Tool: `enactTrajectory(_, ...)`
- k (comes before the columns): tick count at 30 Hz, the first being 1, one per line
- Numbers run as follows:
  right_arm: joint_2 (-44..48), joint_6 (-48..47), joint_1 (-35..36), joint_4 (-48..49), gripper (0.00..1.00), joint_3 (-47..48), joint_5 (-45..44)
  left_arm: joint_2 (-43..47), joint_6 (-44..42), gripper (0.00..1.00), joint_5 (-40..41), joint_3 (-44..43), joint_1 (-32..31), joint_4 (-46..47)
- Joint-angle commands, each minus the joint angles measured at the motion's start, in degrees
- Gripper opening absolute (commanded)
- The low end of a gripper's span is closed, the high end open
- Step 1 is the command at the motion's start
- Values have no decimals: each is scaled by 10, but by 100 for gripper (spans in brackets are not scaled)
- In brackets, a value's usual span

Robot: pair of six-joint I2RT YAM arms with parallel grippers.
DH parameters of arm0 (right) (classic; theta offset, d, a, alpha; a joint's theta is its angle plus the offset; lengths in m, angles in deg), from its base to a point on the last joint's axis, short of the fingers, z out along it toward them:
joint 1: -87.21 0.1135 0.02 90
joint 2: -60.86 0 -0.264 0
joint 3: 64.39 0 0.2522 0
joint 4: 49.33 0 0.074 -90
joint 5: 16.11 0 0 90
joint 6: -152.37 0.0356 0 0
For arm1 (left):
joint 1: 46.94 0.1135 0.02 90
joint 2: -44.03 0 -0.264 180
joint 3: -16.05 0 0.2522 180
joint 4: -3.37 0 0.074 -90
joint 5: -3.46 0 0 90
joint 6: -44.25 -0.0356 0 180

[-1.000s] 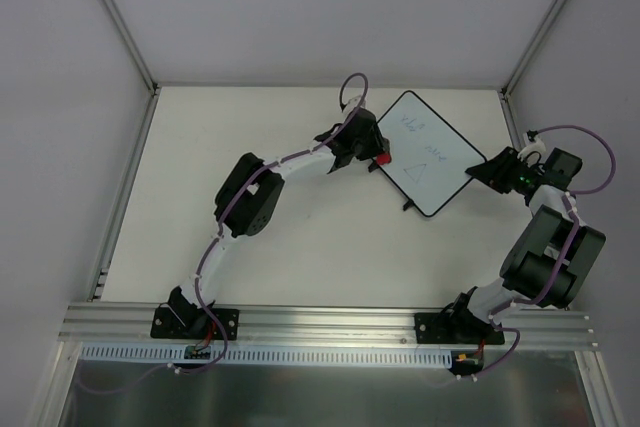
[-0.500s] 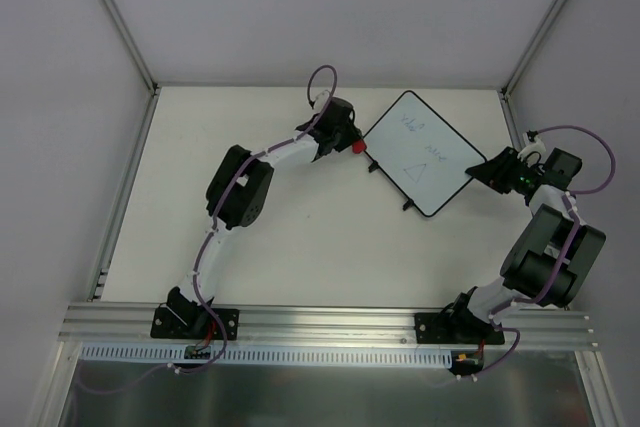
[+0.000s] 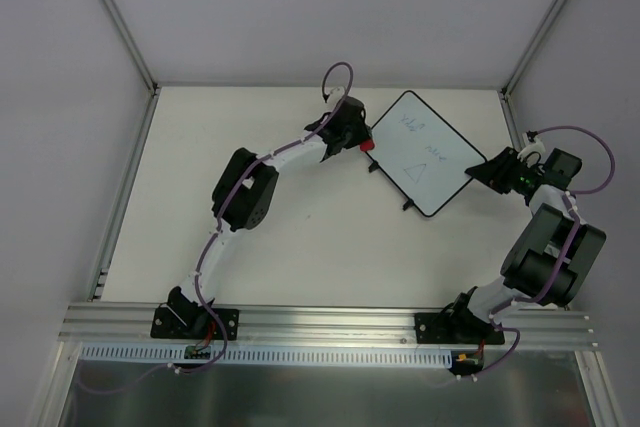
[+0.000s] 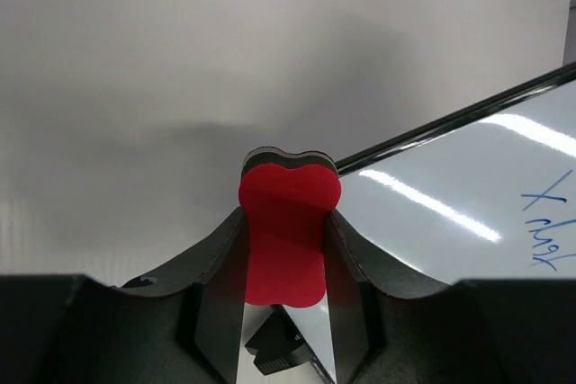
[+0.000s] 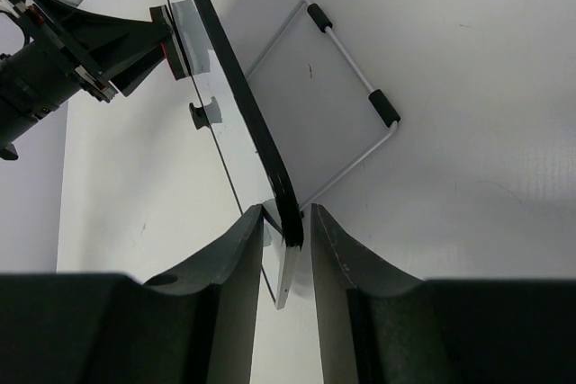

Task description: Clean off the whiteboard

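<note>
The whiteboard point(image 3: 425, 142) lies tilted at the back right of the table, with blue scribbles and a small triangle point(image 3: 415, 169) on it. My left gripper point(image 3: 362, 140) is shut on the small red eraser point(image 3: 369, 145) at the board's left edge. In the left wrist view the eraser point(image 4: 286, 213) sits between the fingers, just off the board's black rim point(image 4: 450, 120), with blue writing point(image 4: 547, 231) at the right. My right gripper point(image 3: 483, 171) is part open at the board's right corner. In the right wrist view the black rim point(image 5: 286, 209) is between the parted fingers.
A wire stand point(image 5: 360, 87) shows behind the board in the right wrist view. A black foot point(image 3: 407, 206) sticks out at the board's near edge. Enclosure walls and frame posts point(image 3: 118, 17) surround the table.
My left gripper with the eraser moved from the board's lower left edge away to the left and back, then shifted slightly right toward the edge again. The right arm and board have not moved.
</note>
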Motion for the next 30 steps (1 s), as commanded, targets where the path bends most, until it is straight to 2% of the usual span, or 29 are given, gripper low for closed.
enactTrajectory(1, -10, -8, 0, 6, 31, -3, -23, 51, -86, 8, 12, -18, -12, 45)
enactTrajectory(4, -11, -8, 0, 6, 31, -3, -22, 29, -173, 8, -17, -77, -27, 49)
enactTrajectory(7, -11, -9, 0, 7, 31, -4, -23, 1, -226, 9, -61, -125, -34, 50)
enactTrajectory(11, -11, -9, 1, 7, 33, -4, -24, -21, -273, 9, -117, -147, -38, 52)
enactTrajectory(12, -12, -9, 0, 7, 35, -4, -23, -23, -282, 9, -124, -148, -39, 53)
enactTrajectory(13, -11, -9, 0, 7, 42, -4, -22, -24, -306, 9, -133, -148, -41, 54)
enactTrajectory(15, -10, -9, 0, 7, 46, -4, -24, -24, -329, 9, -146, -151, -45, 57)
enactTrajectory(16, -9, -8, 0, 7, 53, -4, -25, -25, -351, 9, -151, -151, -47, 58)
enactTrajectory(21, 9, -9, 0, 6, 73, -7, -37, -28, -402, 9, -178, -155, -50, 66)
enactTrajectory(28, 51, -27, -11, -42, 86, 19, -57, -16, -450, 9, -195, -146, -50, 66)
enactTrajectory(30, 60, -39, -11, -64, 87, 46, -65, -10, -459, 9, -200, -140, -50, 66)
